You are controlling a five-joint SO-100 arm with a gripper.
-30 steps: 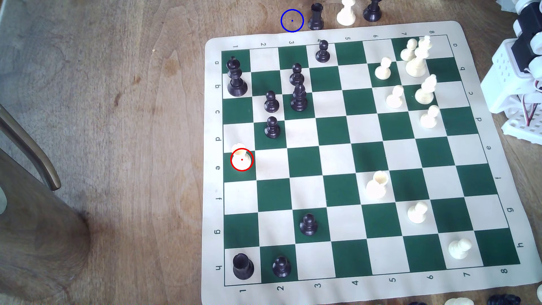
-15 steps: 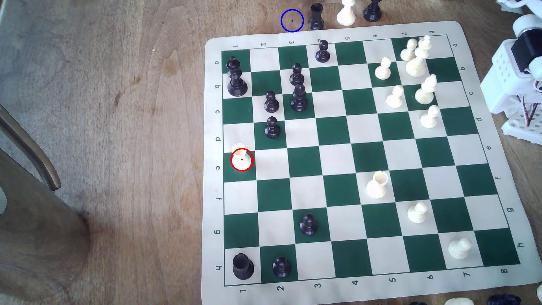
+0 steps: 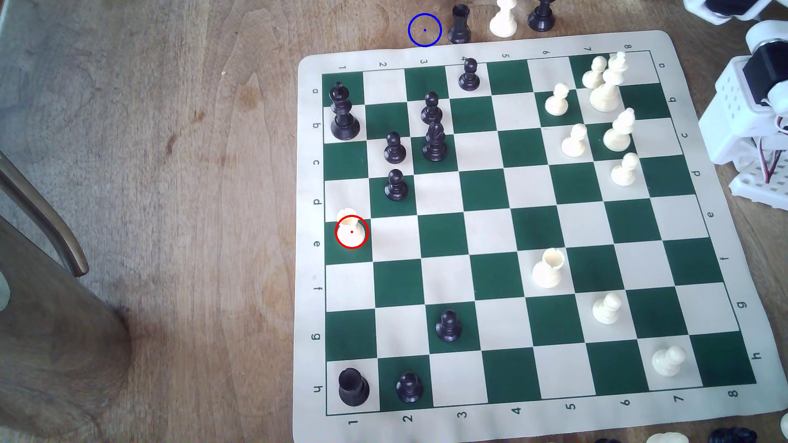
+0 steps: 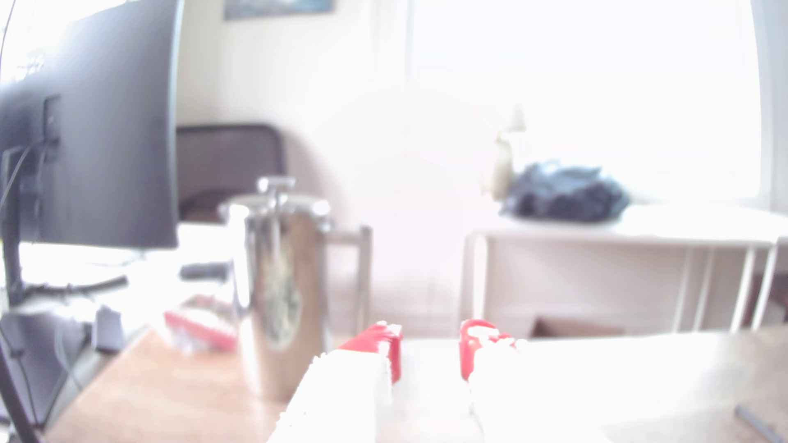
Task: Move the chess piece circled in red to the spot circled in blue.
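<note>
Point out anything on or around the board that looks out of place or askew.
The chess mat lies skewed on the wooden table, its lower right corner lying flat. Several cream pawns, such as the one in row h, look tilted. The red-circled cream rook stands upright.

Brown wooden table [image 3: 170, 170], green-and-cream chess mat [image 3: 307, 213], black rook [image 3: 459, 25] beside blue ring [image 3: 424, 30]

Bright window [image 4: 597, 85] (blown out), white table [image 4: 639, 232]

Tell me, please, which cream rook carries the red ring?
The cream rook on square e1, at the board's edge on the exterior view's left; the other cream rook stands unmarked mid-board.
</note>
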